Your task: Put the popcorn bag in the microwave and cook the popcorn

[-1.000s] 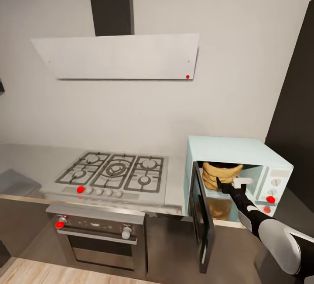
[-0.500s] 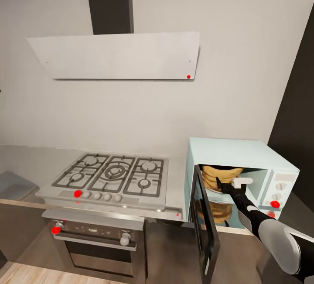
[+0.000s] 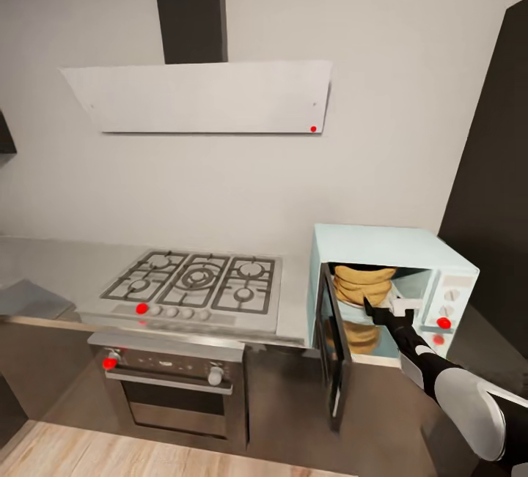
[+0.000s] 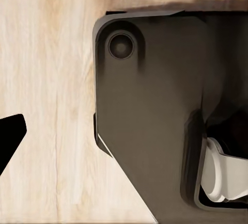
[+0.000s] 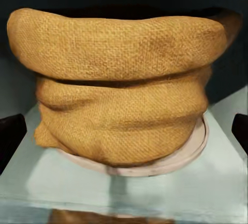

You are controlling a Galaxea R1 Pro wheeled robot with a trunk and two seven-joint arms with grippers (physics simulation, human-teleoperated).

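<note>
The popcorn bag (image 5: 121, 87) sits on the round turntable plate (image 5: 178, 158) inside the microwave (image 3: 392, 279), just as it did a second ago, while the whole head picture has shifted, so the camera has moved and the kitchen things have not. The right tool (image 3: 385, 308) remains at the mouth of the cavity in front of the bag, its dark fingertips (image 5: 11, 133) spread wide at either side and apart from the sack, so it is released. That suggests placing is done; shutting the door (image 3: 334, 356), which hangs open, and starting the heat are probably next. The left tool's state I cannot tell; its camera faces the pale wooden floor (image 4: 51, 79). The grey tabletop (image 3: 51, 264) carries a gas hob (image 3: 194, 286), with an oven (image 3: 172, 396) below and a hood (image 3: 205, 96) on the plain wall
</note>
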